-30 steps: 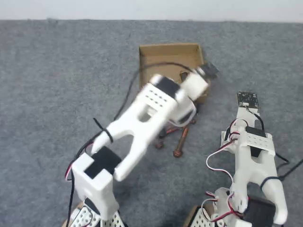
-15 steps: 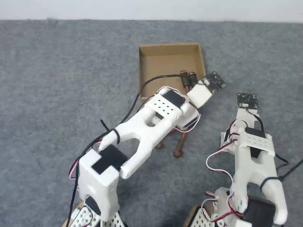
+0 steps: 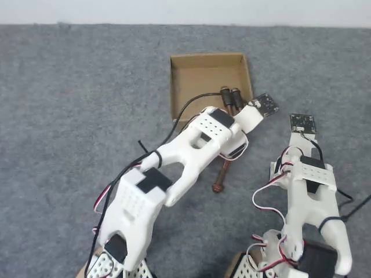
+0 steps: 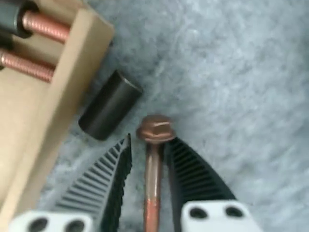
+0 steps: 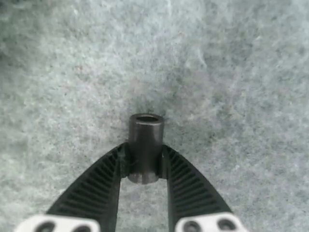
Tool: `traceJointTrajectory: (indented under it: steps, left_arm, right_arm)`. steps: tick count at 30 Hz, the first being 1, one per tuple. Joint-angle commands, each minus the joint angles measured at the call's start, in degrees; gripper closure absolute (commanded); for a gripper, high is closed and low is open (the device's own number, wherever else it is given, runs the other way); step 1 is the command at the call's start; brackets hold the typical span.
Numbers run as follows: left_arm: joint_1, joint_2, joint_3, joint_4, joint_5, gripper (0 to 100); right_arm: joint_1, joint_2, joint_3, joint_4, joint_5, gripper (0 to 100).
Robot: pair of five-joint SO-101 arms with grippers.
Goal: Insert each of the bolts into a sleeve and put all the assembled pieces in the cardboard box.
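The cardboard box [image 3: 200, 75] stands at the back and holds two bolt-in-sleeve pieces [image 3: 229, 97] along its right wall. My left arm ends just in front of the box's right corner. My left gripper [image 4: 147, 141] is open and straddles a copper bolt [image 4: 153, 164] lying on the carpet, with narrow gaps on both sides. A loose dark sleeve [image 4: 110, 112] lies against the box wall [image 4: 58, 92] just beyond the fingertips. In the high view a copper bolt [image 3: 219, 176] pokes out from under that arm. My right gripper [image 5: 145, 151] is shut on a dark sleeve [image 5: 146, 137], its hole facing away.
Grey carpet covers the whole table. The right arm [image 3: 307, 185] stands at the front right, a short way from the left arm's wrist [image 3: 255, 113]. Open carpet lies left of the box and across the left side.
The left arm swung back from over the box and dropped to the carpet by the box's front right corner. The two pieces in the box came into sight. The right arm kept still.
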Motion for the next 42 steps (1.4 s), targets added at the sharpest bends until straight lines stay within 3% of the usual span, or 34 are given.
traceJointTrajectory:
  steps: [1,11,20,35,42]
  left_arm:
    - [-0.2,3.5,-11.2,5.8,2.4,93]
    - [0.1,16.6,-31.2,21.5,2.1,99]
    - [0.0,18.2,-38.5,29.1,2.0,99]
    - [-1.0,4.1,-38.2,38.0,-1.3,99]
    - [-3.0,-7.0,-27.8,37.2,-1.8,99]
  right_arm:
    - [0.3,-2.7,-0.4,-0.4,0.9,99.1]
    - [0.3,-2.7,-0.4,-0.8,0.9,99.1]
    - [0.4,-2.7,-0.4,-0.8,0.9,99.1]
    - [0.3,-2.7,-0.2,-1.9,0.9,99.1]
    - [0.3,-2.7,-0.2,-2.0,0.9,99.1]
